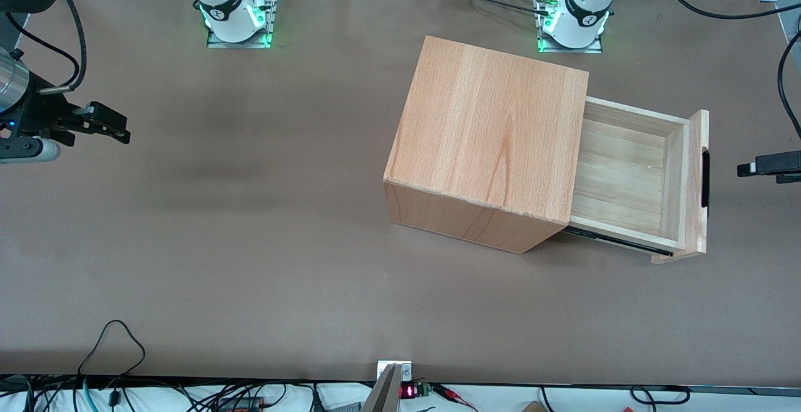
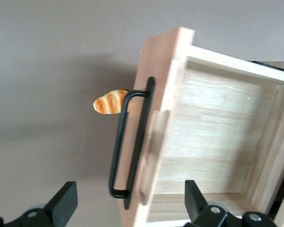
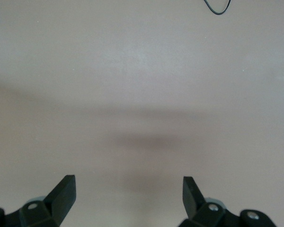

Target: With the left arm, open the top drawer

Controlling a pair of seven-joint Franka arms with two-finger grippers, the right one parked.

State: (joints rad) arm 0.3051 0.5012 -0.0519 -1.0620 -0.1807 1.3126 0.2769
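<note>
Top drawer [image 1: 632, 177], right of centre in the front view, stands pulled out; gripper [image 1: 768, 168] at right edge, fingers [image 2: 64, 201] wide, clear of handle [image 1: 705, 179]. Judged complete; retreat next.

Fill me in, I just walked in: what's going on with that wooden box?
The left arm's job is to pull open the top drawer of the wooden cabinet, and the drawer already stands pulled out, its pale inside bare. The gripper hangs apart from the black handle, jaws open and holding nothing. A small bread-like item shows under the handle.
</note>
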